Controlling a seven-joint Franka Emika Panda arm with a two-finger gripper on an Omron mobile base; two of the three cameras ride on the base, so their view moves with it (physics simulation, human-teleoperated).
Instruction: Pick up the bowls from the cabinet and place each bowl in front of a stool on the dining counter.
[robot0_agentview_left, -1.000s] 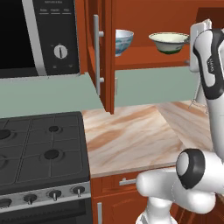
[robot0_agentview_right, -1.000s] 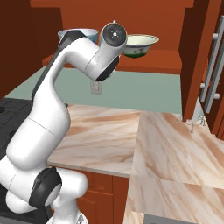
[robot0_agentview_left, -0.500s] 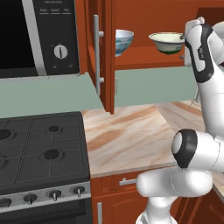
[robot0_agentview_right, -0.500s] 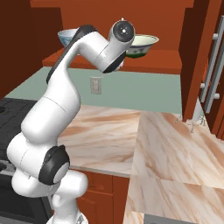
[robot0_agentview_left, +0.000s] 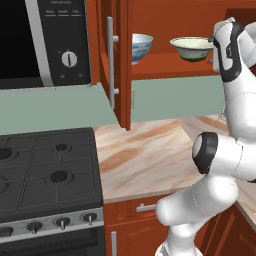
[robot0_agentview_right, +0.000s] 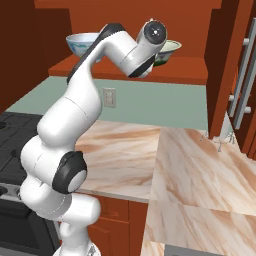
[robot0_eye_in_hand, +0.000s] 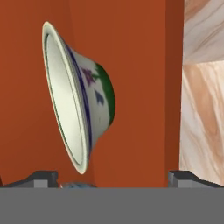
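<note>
The cabinet (robot0_agentview_left: 120, 65) stands open, and both bowls sit on its inner shelf (robot0_agentview_left: 170, 71). The deeper blue-patterned bowl (robot0_agentview_left: 141, 46) (robot0_agentview_right: 82, 44) is on the left. The wide, shallow cream bowl with green base (robot0_agentview_left: 191, 48) (robot0_agentview_right: 169, 50) is on the right. My wrist (robot0_agentview_left: 229, 46) is raised level with the shelf, right beside the shallow bowl's right rim. In the hand view the shallow bowl (robot0_eye_in_hand: 81, 98) appears turned on its side, just ahead of my gripper (robot0_eye_in_hand: 116, 177). The fingertips (robot0_eye_in_hand: 43, 177) stand wide apart, open, holding nothing.
A microwave (robot0_agentview_left: 45, 40) hangs left of the cabinet above a gas stove (robot0_agentview_left: 45, 170). The marble kitchen worktop (robot0_agentview_left: 150, 155) runs below the shelf and turns a corner to the right. Another red-brown door with silver handles (robot0_agentview_right: 245, 75) stands at the right.
The arm has lifted and swung the hand up and in toward the shelf, so it is now level with the shallow bowl. Neither bowl has moved.
</note>
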